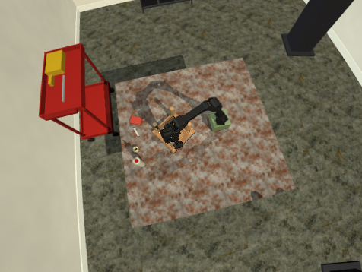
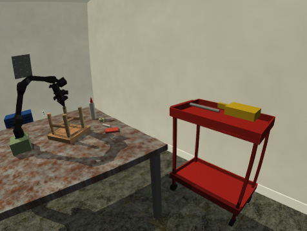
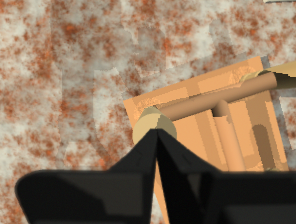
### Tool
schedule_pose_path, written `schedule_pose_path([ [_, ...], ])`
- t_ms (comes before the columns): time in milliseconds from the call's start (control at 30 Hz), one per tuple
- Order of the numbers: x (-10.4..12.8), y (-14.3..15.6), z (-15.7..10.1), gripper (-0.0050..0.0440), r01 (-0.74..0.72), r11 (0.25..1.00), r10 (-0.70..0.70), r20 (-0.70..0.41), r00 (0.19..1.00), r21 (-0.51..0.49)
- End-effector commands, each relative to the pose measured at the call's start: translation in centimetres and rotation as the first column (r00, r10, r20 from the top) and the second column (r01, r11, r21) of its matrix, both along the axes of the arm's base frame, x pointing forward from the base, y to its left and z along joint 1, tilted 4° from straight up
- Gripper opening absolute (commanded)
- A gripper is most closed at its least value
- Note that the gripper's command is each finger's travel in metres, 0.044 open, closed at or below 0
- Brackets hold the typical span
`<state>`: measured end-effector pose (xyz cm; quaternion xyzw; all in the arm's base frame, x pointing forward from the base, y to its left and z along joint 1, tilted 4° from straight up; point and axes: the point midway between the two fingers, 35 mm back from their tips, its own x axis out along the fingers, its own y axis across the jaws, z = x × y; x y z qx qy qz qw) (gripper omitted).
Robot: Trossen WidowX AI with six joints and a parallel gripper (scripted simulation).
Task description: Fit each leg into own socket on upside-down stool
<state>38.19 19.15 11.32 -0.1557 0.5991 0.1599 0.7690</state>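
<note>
The stool lies upside down, its wooden seat flat on the table. Four legs stand up from it in the exterior view: a left leg, a front leg, a right leg and a back leg. Rails run between legs low over the seat. My gripper is shut and holds nothing. Its fingertips are at the top of the back leg, which the wrist view shows as a round end; whether they touch is unclear. The sockets and shoulders are too small or hidden to judge.
A red block, a white stick, a small yellowish ring and a red-tipped bottle are beside the stool. My green base is on the other side.
</note>
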Motion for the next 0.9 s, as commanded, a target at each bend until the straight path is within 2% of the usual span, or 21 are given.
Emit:
schedule_pose_path([
  [0,-0.1,-0.1,-0.8,0.0000,-0.003,1.000,0.002,-0.028,1.000,-0.013],
  [867,0.1,0.2,2.9,0.0000,0.000,1.000,0.000,-0.005,1.000,-0.003],
])
